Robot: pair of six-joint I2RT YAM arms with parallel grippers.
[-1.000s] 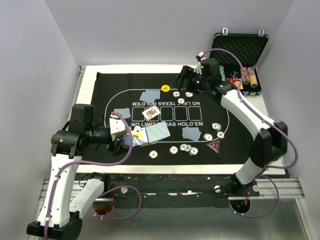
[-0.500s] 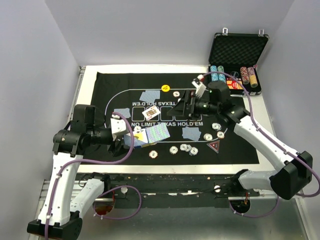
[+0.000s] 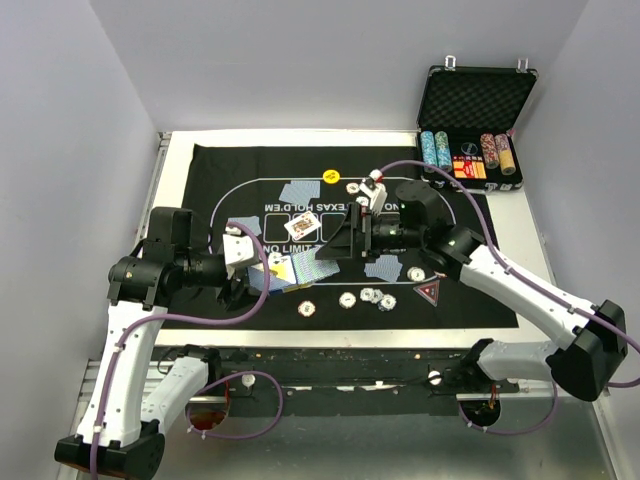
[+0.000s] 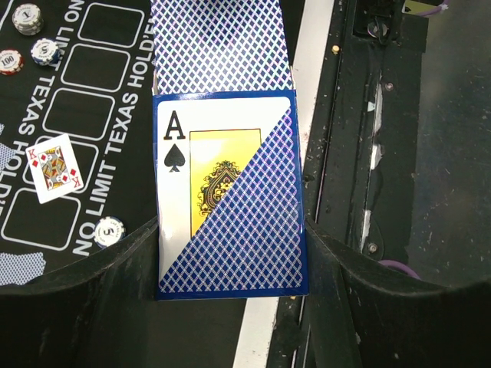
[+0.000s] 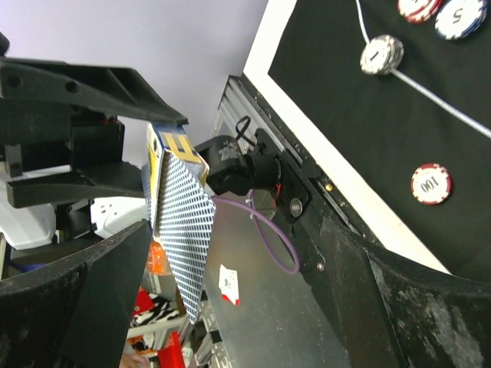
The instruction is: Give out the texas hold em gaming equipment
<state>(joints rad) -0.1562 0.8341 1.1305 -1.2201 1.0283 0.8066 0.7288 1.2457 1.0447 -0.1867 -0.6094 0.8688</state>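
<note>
Blue-backed cards (image 4: 227,153) sit clamped in our left hand (image 4: 230,245); our right hand (image 3: 342,238), fingers wide, has swung from the case (image 3: 478,95) to draw one.

Crowded middle, roomy back
Cards (image 3: 312,264) in the left gripper (image 3: 268,275) and the right gripper (image 3: 337,238) fill the middle; chips (image 3: 372,296) dot the near side; far-left mat (image 3: 215,168) is bare.

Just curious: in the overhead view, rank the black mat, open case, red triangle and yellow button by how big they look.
1. black mat, largest
2. open case
3. red triangle
4. yellow button, smallest, though close to the triangle
</note>
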